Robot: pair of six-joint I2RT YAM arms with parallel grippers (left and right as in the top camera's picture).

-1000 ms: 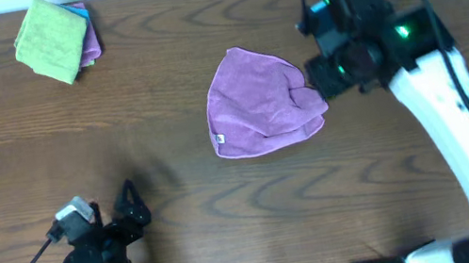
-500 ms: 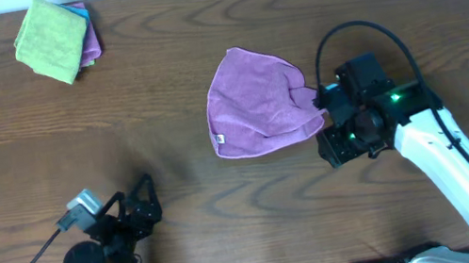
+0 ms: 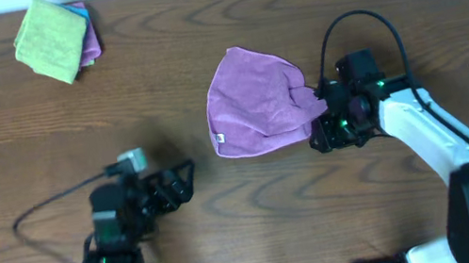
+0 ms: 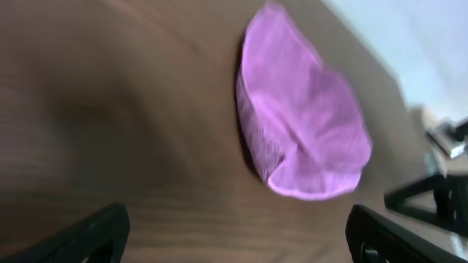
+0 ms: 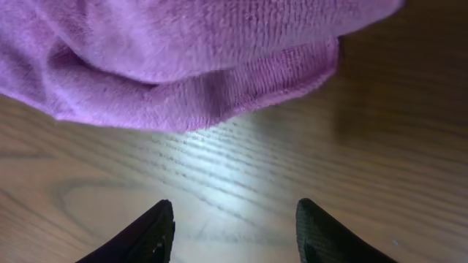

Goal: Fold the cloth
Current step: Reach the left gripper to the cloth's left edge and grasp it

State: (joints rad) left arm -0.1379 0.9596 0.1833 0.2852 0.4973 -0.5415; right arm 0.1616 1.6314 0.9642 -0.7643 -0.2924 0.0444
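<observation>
The limp purple microfibre cloth (image 3: 260,100) lies rumpled on the brown wooden tabletop (image 3: 157,68), light and likely to drape, best pinched at the layered edge just before the right hand (image 5: 234,223), partly open and empty; the left hand (image 4: 238,234), spread wide and empty, sits well apart.

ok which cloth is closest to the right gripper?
The lone purple cloth mid-table; the open right gripper sits just at its edge. The green-topped stack lies far off in the corner.
</observation>
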